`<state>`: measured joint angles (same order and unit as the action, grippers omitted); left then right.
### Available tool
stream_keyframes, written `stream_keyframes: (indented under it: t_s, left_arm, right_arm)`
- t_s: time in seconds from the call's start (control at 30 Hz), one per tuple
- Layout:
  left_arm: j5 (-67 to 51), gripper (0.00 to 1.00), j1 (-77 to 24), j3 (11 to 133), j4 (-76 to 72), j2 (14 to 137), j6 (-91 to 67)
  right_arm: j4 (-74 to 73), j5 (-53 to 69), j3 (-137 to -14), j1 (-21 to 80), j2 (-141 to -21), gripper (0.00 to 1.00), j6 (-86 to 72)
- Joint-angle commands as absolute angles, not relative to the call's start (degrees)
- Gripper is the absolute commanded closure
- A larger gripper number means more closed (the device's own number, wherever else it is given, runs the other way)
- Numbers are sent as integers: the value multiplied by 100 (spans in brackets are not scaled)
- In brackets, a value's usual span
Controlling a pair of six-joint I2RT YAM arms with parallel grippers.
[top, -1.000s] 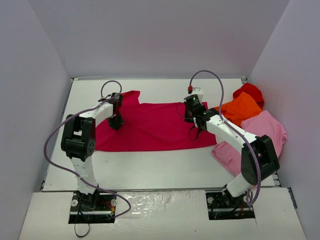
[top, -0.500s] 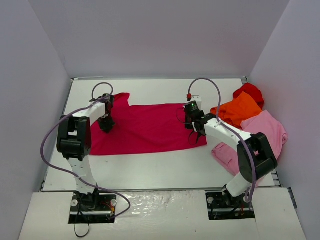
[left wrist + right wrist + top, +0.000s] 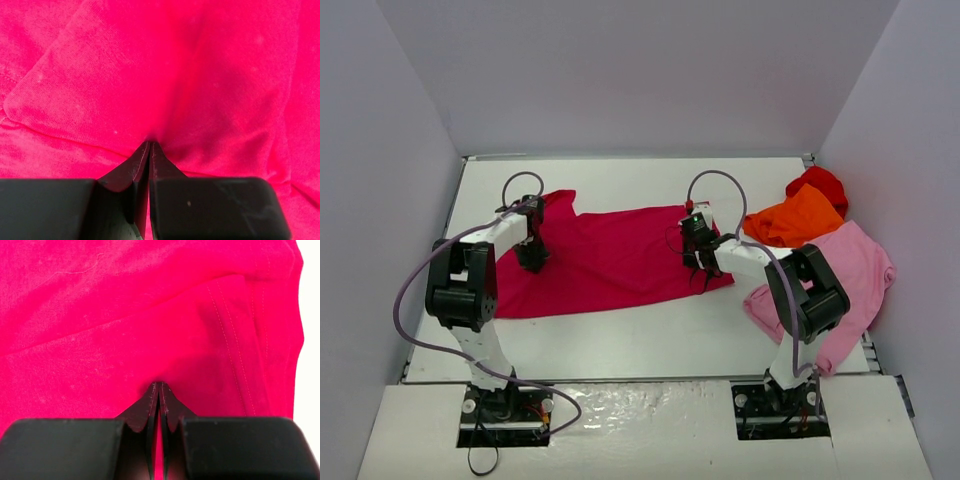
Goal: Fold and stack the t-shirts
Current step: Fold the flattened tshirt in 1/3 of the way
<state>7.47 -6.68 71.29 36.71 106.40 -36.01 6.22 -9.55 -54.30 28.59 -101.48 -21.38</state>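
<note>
The crimson t-shirt (image 3: 610, 262) lies spread flat across the middle of the white table (image 3: 620, 335). My left gripper (image 3: 532, 258) is shut on a pinch of cloth near its left end. My right gripper (image 3: 698, 262) is shut on cloth near its right end. In the left wrist view the gripper (image 3: 150, 144) has its tips together, with crimson cloth (image 3: 165, 75) puckered at them. The right wrist gripper (image 3: 159, 384) stands the same way, next to a stitched hem (image 3: 235, 345). The orange (image 3: 800, 217), bright red (image 3: 818, 183) and light pink (image 3: 845, 270) t-shirts lie heaped at the right.
White walls close in the table at the back and on both sides. The heap of shirts fills the right edge, and the pink one lies short of the table's near right corner. Purple cables (image 3: 720, 180) loop above both arms.
Both grippers have moved to the left, and the crimson t-shirt has slid left across the table with them. The heap at the right has not moved.
</note>
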Motion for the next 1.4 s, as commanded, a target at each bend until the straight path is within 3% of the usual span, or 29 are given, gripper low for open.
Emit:
stream_keyframes:
  t_s: [0.0,0.3,0.8,0.97,1.07,1.13,1.2,1.27,1.3,1.37]
  left_arm:
    - [625,100,-692,6834,4085,10200,-3524]
    - [653,100,-703,6305,4132,9497,-3663]
    - [586,100,-864,6207,4160,9545,-3728]
    - [1073,100,-1028,6465,4353,8833,-3788]
    - [1455,100,-1201,7007,4523,8080,-3756]
    - [1614,87,-1375,7296,4536,7559,-3650]
    - [1469,63,-1465,7463,4437,6929,-3448]
    - [1284,27,-1471,7482,4391,6429,-3384]
    - [1300,17,-1474,7468,4469,6234,-3394]
    - [1399,3,-1458,7450,4661,5809,-3455]
  right_arm:
    - [134,-956,-5334,2900,-9959,100,-2205]
    - [-592,-1044,-4964,2900,-9174,100,-2485]
    - [-1550,-1144,-4415,2900,-8069,100,-2804]
    - [-1293,-1099,-4946,2903,-8027,100,-2699]
    - [-423,-45,-5946,2928,-8577,100,-2507]
    - [56,860,-6671,2985,-9391,100,-2516]
    - [556,1414,-7787,3166,-10099,100,-2493]
    - [638,1731,-8478,3341,-10966,98,-2424]
    - [621,1942,-9047,3480,-11396,92,-2390]
    - [449,2435,-10738,3651,-12434,68,-2331]
